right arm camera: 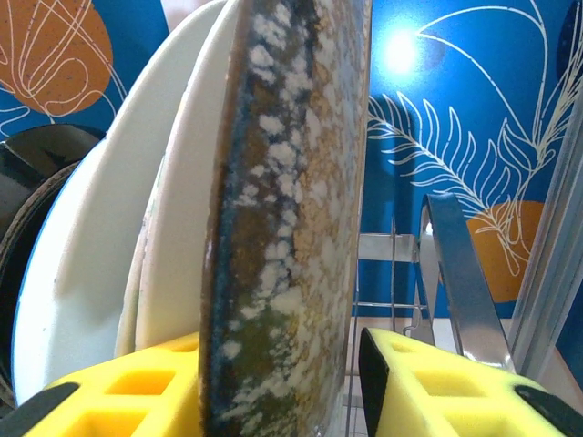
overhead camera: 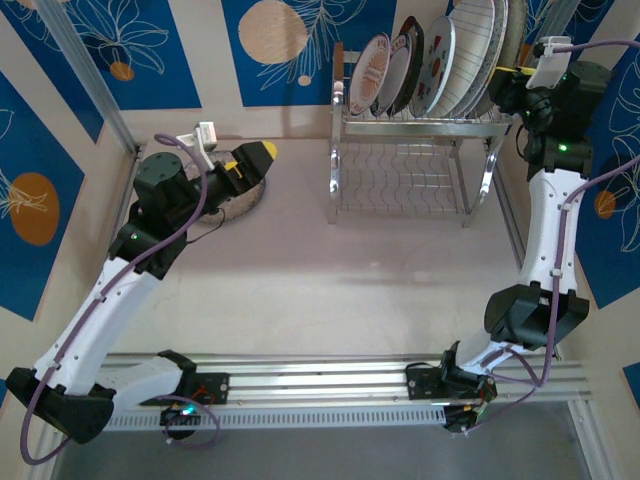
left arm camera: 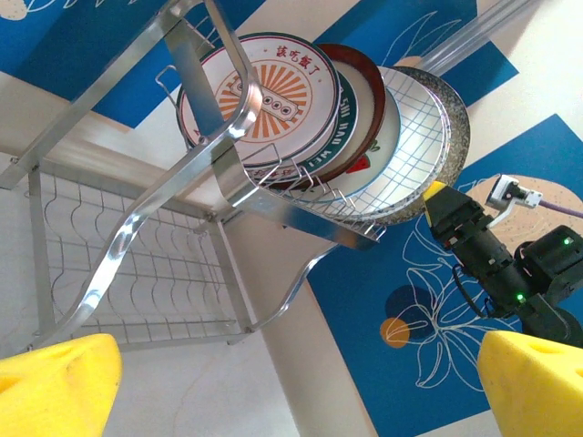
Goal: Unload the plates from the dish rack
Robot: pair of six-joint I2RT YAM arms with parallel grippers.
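Right tool (right arm camera: 282, 387) straddles round speckled plate (right arm camera: 291, 182).

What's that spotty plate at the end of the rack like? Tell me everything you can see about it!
The spotty plate is brownish-grey with white flecks and a darker rim, and it looks like shiny glazed pottery. It stands on its edge in the top tier of the dish rack, last in the row at the right end, close beside a white-backed plate. The right gripper is at its rim, with the yellow fingers one on each side. I can't tell whether they are pinching it.
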